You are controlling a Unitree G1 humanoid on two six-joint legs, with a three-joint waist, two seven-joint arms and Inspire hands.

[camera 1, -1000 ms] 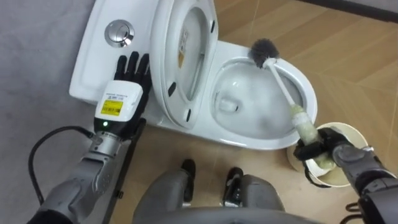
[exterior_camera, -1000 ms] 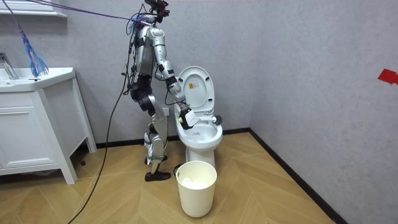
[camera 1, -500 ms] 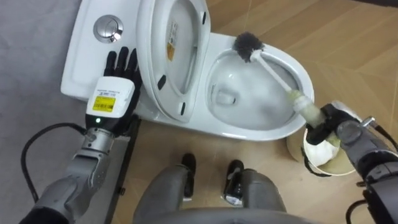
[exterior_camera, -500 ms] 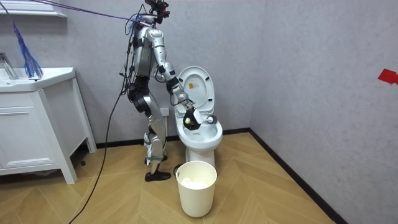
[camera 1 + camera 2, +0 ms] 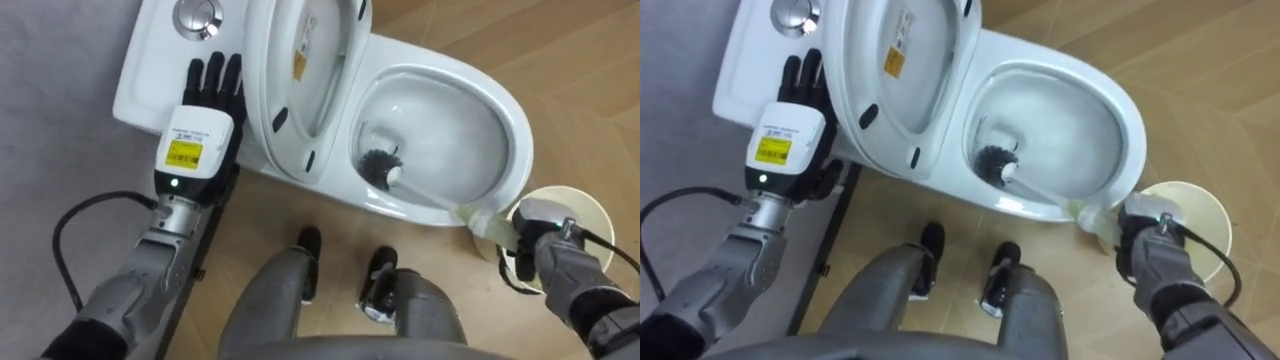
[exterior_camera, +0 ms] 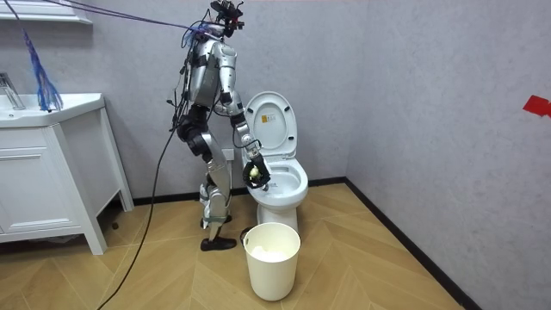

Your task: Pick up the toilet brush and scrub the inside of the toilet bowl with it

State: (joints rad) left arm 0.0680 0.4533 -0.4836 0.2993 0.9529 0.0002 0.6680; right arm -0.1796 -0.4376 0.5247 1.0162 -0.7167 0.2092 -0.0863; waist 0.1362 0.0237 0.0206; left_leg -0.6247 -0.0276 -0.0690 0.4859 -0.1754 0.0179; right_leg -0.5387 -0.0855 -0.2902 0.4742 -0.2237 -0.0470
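The robot stands at the toilet (image 5: pixel 518 135) with its seat lid (image 5: pixel 312 60) raised. The right robot hand (image 5: pixel 532 256) is curled round the handle of the toilet brush (image 5: pixel 380 166). The brush slants down over the bowl's near rim, with its dark bristle head low inside the bowl near the hinge side. The left robot hand (image 5: pixel 207 112) lies flat, fingers straight, on the cistern (image 5: pixel 145 75), just below the flush button (image 5: pixel 195 17). A white bin (image 6: pixel 274 258) stands on the wooden floor (image 6: pixel 362 267) before the toilet.
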